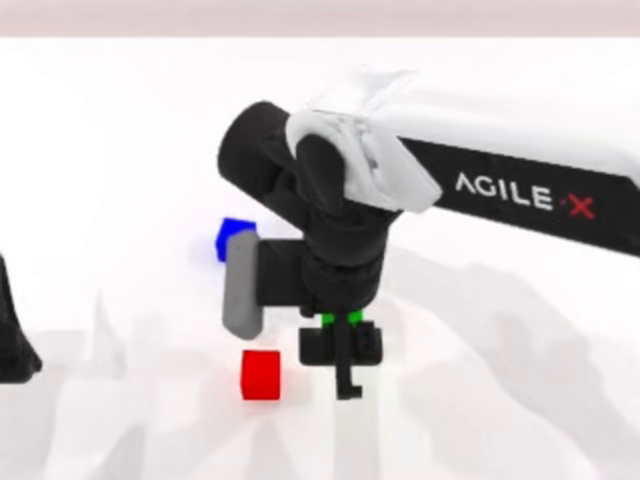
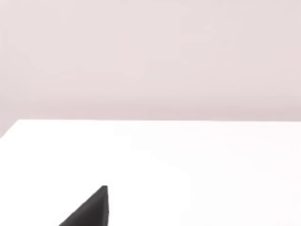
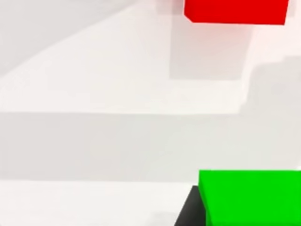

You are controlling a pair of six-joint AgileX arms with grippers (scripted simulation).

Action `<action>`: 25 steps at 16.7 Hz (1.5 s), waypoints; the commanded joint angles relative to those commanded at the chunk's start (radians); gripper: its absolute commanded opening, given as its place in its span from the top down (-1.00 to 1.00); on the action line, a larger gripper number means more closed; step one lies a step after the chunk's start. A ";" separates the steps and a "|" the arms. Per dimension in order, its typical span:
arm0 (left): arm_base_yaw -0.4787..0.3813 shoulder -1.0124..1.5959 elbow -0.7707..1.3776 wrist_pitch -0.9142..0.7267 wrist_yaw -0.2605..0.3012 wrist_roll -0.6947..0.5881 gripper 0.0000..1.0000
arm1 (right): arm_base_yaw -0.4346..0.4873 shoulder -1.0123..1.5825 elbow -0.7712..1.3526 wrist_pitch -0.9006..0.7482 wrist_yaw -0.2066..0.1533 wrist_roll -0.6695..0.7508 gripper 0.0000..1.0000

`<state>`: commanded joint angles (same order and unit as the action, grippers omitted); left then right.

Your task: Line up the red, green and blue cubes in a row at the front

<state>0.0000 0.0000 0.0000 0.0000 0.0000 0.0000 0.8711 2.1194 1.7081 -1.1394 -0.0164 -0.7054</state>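
Observation:
My right gripper (image 1: 343, 358) reaches in from the right and hangs low over the front middle of the table, shut on the green cube (image 1: 340, 320), which mostly hides under the wrist. In the right wrist view the green cube (image 3: 249, 197) sits against one dark finger (image 3: 190, 212). The red cube (image 1: 261, 375) rests on the table just left of that gripper, and the red cube (image 3: 235, 10) also shows ahead in the right wrist view. The blue cube (image 1: 232, 238) lies farther back on the left, beside the arm's grey link. My left arm (image 1: 12, 345) is parked at the left edge.
The right arm's black and white body (image 1: 400, 180) spans the table's middle and right and hides part of the surface. The left wrist view shows only white table, a pale wall and one dark finger (image 2: 89, 212).

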 joint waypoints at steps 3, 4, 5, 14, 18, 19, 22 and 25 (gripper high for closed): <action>0.000 0.000 0.000 0.000 0.000 0.000 -1.00 | -0.003 0.026 -0.091 0.128 0.000 0.004 1.00; 0.000 0.000 0.000 0.000 0.000 0.000 -1.00 | -0.004 0.032 -0.115 0.155 0.000 0.006 1.00; 0.000 0.000 0.000 0.000 0.000 0.000 -1.00 | -0.004 0.037 -0.130 0.172 0.001 0.006 1.00; 0.000 0.000 0.000 0.000 0.000 0.000 -1.00 | -0.003 0.040 -0.135 0.179 0.001 0.006 0.25; 0.000 0.000 0.000 0.000 0.000 0.000 -1.00 | -0.003 0.040 -0.135 0.179 0.001 0.006 -0.36; 0.000 0.000 0.000 0.000 0.000 0.000 -1.00 | -0.003 0.040 -0.135 0.179 0.001 0.006 -0.51; 0.000 0.000 0.000 0.000 0.000 0.000 -1.00 | -0.003 0.040 -0.135 0.179 0.001 0.006 -0.96; 0.000 0.000 0.000 0.000 0.000 0.000 -1.00 | -0.003 0.040 -0.135 0.179 0.001 0.006 -1.00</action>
<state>0.0000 0.0000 0.0000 0.0000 0.0000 0.0000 0.8677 2.1595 1.5727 -0.9602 -0.0156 -0.6994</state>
